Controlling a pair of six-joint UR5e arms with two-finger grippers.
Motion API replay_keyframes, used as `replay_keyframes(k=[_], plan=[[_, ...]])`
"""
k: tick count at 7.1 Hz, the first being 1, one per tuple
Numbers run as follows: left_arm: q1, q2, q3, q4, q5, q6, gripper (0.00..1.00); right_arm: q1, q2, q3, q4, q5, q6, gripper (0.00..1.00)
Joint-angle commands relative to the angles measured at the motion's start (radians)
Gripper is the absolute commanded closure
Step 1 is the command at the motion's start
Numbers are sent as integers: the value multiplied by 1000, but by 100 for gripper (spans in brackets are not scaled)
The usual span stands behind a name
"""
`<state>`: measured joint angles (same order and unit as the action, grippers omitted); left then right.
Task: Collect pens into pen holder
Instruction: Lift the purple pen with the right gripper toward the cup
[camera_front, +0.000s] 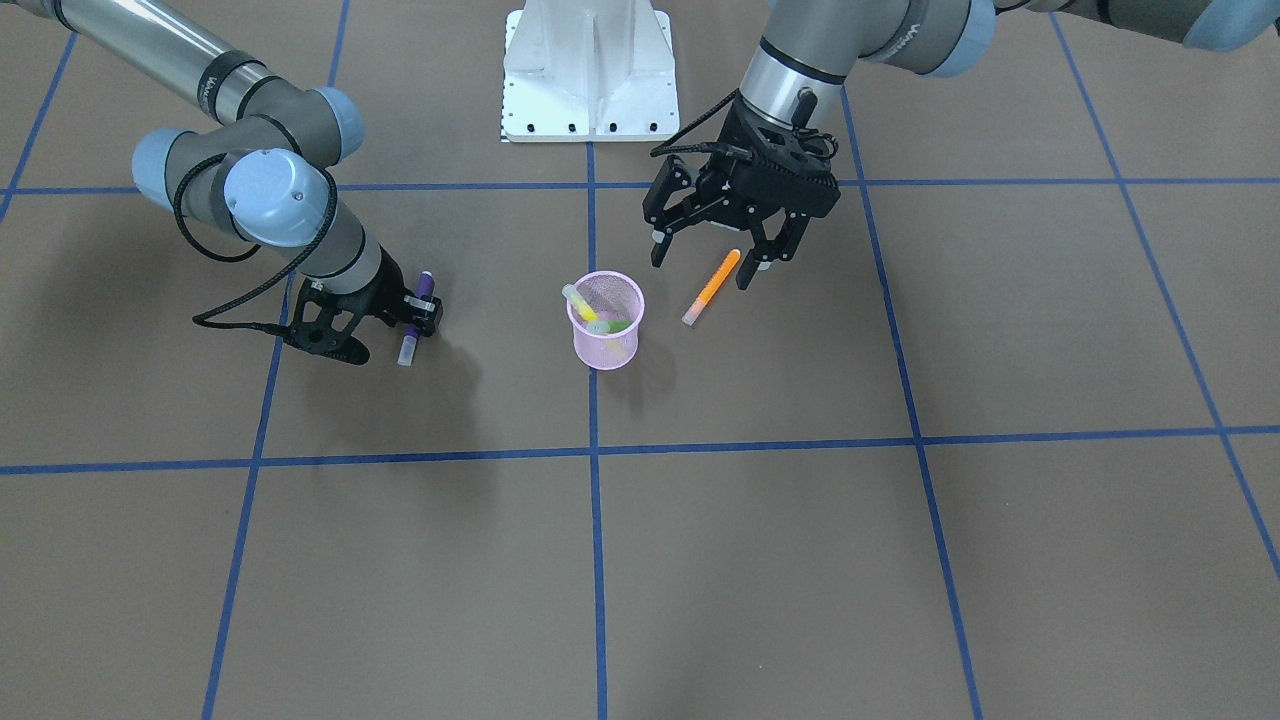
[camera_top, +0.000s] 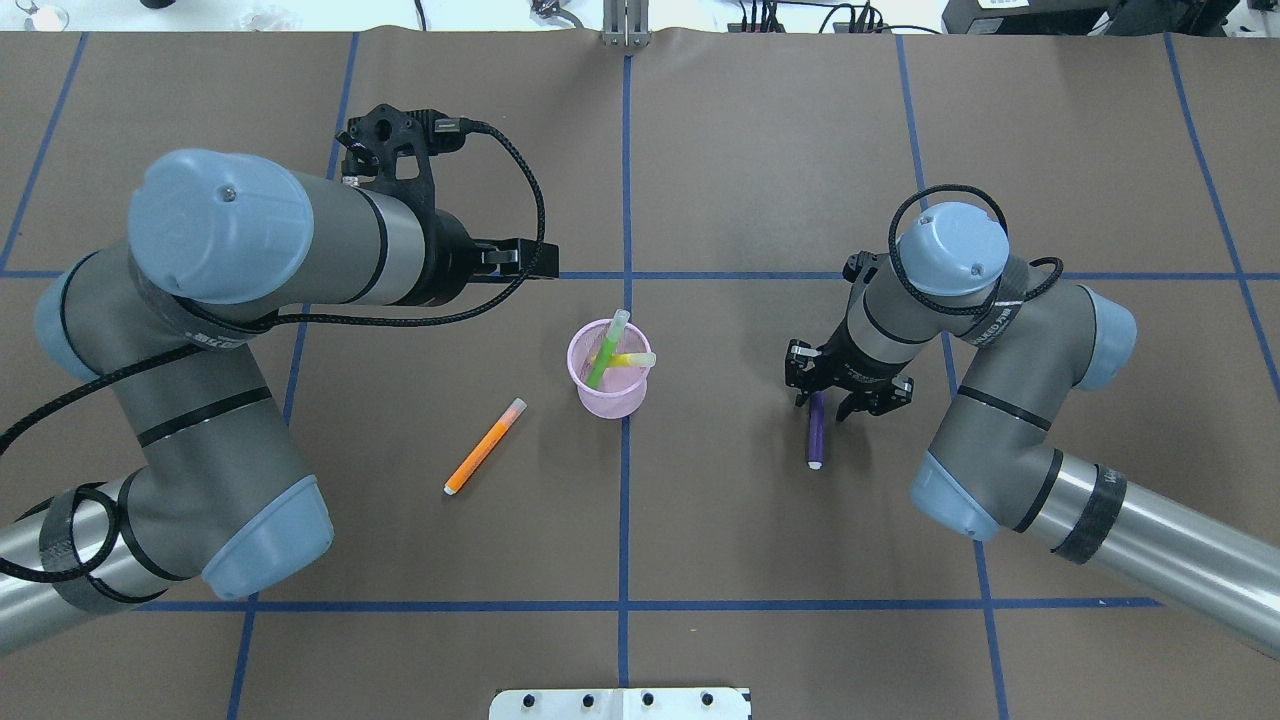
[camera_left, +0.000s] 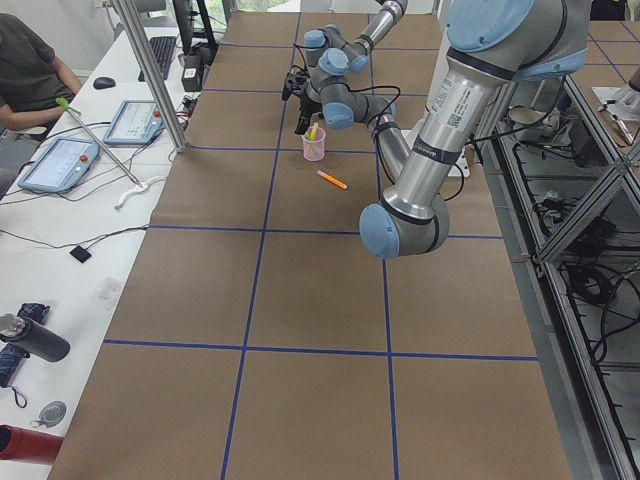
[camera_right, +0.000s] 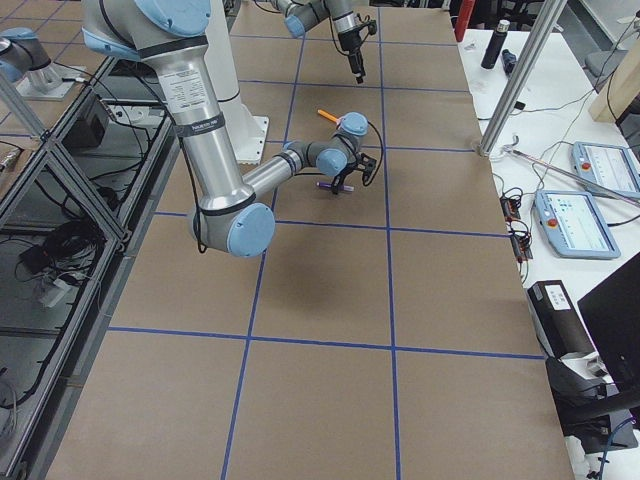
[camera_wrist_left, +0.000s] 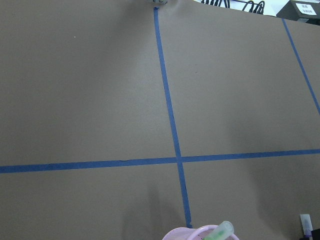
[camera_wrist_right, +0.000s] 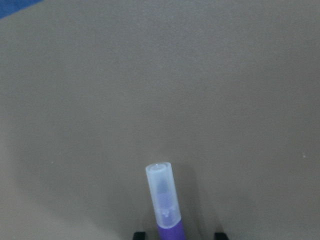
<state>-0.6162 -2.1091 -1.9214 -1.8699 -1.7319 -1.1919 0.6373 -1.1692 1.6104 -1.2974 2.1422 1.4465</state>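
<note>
Reading the overhead view from its bottom edge upward, we first meet the white base plate at bottom centre, then the open brown bench crossed by blue tape lines. Next is the orange pen, lying flat left of centre on a slant, its pale cap toward the upper right and nothing touching it. At much the same depth, right of centre, the purple pen lies on the bench with its cap toward the top of the frame. The right arm enters from the lower right corner, folds sharply at the elbow and turns its wrist down. This sets the right claw pointing straight at the bench over the pen's upper end. In the right wrist view the two jaws show at the bottom edge, one on each side of the purple barrel with a gap on both sides. We therefore read this claw as released, straddling the pen rather than clenching it. A little farther, at centre, the pink mesh pen holder stands upright at the vertical tape line. The green pen and yellow pen lean inside it, caps above the rim. Farthest, the left arm rises from the lower left corner, its forearm reaching level toward the right. The front-facing view shows the left claw hanging clear of the bench, tilted, jaws spread wide and holding nothing.
</note>
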Motion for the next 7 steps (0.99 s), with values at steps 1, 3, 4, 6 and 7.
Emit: replay_keyframes(k=[1,3,4,6,7], plan=[[0,21,-2,-5,0,0,1,-1,3,-4,1,-1,0,75],[1,21,-1,-6,0,1,1,-1,2,2,3,1,0,100],[1,21,-1,-6,0,1,1,2,3,9,3,1,0,100],[0,23,-1,-6,0,2,1,2,2,14,3,1,0,100],[0,23,-1,-8,0,2,1,15,3,37,1,2,2,100]])
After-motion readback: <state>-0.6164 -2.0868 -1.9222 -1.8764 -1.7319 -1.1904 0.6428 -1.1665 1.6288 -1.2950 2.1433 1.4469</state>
